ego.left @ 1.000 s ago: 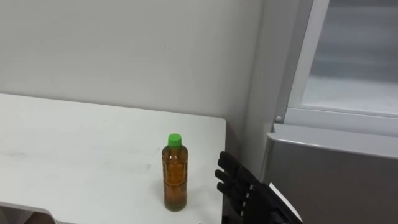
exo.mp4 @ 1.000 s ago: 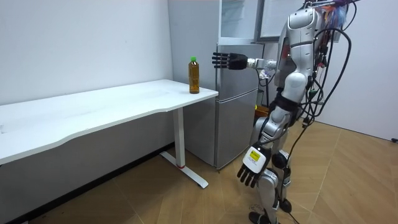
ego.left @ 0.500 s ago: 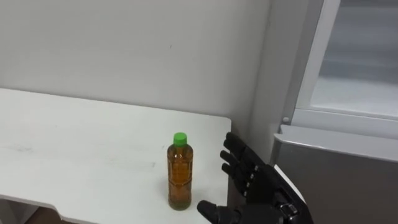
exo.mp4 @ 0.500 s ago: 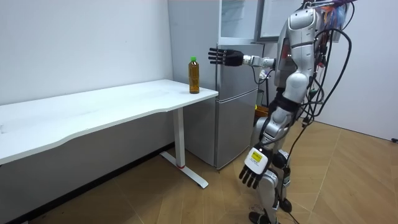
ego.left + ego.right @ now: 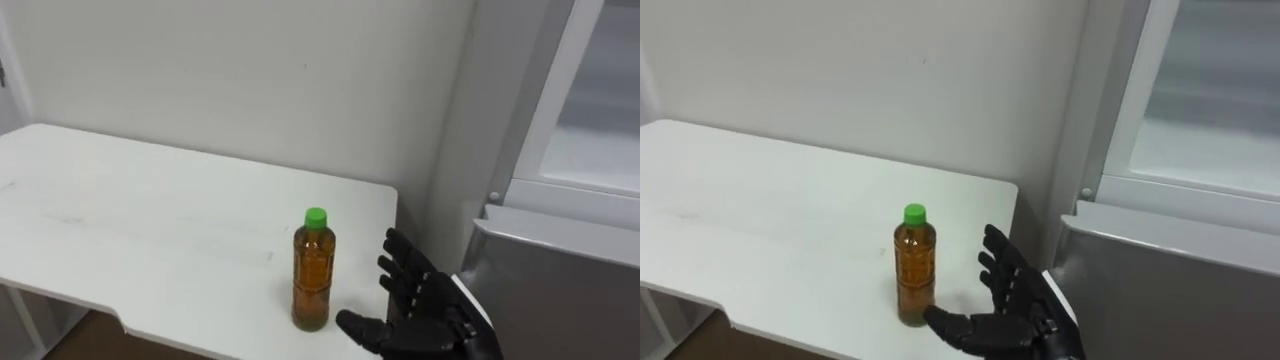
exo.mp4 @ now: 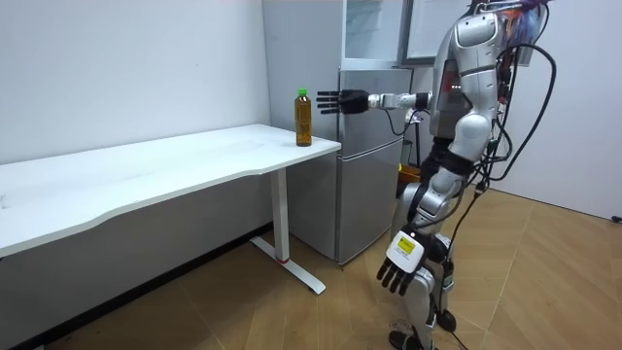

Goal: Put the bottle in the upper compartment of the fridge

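Note:
A clear bottle [image 5: 312, 270] of amber drink with a green cap stands upright near the right front corner of the white table [image 5: 150, 220]. My right hand [image 5: 425, 305] is open just right of the bottle, fingers spread and thumb reaching toward its base, a small gap between them. In the room view the same hand [image 6: 335, 100] is held out level beside the bottle [image 6: 303, 117]. My left hand [image 6: 401, 262] hangs open by my leg. The upper fridge compartment [image 5: 590, 130] stands open at the right, its white shelf bare.
The grey lower fridge door [image 5: 560, 290] is shut, right of the table's edge. A white wall runs behind the table. I stand on the wooden floor in front of the fridge [image 6: 369, 146], next to the table's end.
My right hand has reached further toward the bottle, with the thumb now out near its base. The eye view has shifted, so the bottle sits more to the right.

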Controlling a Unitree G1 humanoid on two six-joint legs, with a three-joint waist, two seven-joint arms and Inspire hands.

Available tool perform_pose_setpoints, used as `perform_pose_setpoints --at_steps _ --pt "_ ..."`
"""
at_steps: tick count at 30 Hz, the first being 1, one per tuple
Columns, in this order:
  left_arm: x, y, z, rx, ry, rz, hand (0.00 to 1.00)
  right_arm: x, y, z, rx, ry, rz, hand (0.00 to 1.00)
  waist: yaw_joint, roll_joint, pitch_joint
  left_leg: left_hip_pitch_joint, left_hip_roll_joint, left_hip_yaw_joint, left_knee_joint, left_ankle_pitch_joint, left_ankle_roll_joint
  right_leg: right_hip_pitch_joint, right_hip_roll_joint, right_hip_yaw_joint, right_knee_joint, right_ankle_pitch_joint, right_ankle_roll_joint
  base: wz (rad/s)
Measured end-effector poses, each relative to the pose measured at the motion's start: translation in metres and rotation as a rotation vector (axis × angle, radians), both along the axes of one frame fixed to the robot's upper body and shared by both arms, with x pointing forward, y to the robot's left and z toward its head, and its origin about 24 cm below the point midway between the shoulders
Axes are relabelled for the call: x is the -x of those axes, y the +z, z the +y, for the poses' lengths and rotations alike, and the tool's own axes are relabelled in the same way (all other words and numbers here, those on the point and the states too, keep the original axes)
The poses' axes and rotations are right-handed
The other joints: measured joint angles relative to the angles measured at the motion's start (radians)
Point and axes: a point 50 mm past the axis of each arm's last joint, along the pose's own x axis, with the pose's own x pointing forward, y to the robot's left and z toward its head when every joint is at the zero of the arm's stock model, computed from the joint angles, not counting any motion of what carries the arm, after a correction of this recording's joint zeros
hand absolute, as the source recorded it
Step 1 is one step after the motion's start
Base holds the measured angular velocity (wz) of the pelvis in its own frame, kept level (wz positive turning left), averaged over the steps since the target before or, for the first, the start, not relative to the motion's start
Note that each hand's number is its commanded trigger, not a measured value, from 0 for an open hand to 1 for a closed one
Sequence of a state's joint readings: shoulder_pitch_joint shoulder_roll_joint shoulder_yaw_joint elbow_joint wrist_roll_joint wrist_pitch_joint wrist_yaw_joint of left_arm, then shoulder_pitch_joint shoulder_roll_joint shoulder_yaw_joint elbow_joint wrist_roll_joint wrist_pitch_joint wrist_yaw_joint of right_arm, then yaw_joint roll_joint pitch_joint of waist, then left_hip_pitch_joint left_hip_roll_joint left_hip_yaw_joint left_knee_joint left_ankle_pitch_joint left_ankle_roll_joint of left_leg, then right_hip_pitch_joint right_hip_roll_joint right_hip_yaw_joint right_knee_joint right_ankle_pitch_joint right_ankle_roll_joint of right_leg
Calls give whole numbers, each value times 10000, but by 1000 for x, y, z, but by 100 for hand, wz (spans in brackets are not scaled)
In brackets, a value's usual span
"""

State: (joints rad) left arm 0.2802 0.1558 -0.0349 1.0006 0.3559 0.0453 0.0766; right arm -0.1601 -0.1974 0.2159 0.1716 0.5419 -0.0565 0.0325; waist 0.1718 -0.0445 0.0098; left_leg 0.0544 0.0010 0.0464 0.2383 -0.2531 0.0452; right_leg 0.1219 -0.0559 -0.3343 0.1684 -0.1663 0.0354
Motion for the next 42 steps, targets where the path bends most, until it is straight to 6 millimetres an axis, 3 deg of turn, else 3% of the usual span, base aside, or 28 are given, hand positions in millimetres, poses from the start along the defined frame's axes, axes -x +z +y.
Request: perform_pose_setpoints --at_steps 6,15,21,26,42 --pt "2 0 -1 -12 -52 130 0 -7 -4 -1 153 -437 316 0 116 -50 -31 -322 -130 -240 3 130 -17 -210 -36 -49 -25 0 0 11" --pt "3 -1 -5 79 -96 169 0 -16 -22 -3 1414 -1101 1068 0 346 11 15 -517 -141 -293 2 206 -6 -246 -101 -437 -170 0 0 5" --pt "-1 -1 -7 204 -138 58 0 -17 -21 -4 1447 -1418 1058 0 517 34 33 -687 -156 -407 31 215 -5 -356 -113 -602 -163 0 0 5" --pt "-7 0 -12 286 -372 -151 0 -22 -20 0 1608 -1594 1092 0 575 139 99 -773 -193 -525 38 260 9 -376 -148 -779 -157 0 0 10" --pt "-8 -1 -19 315 -625 44 0 -35 -19 4 2052 -2380 1274 0 818 113 95 -811 -341 -1030 -24 386 29 -348 -218 -849 -157 -12 19 8"
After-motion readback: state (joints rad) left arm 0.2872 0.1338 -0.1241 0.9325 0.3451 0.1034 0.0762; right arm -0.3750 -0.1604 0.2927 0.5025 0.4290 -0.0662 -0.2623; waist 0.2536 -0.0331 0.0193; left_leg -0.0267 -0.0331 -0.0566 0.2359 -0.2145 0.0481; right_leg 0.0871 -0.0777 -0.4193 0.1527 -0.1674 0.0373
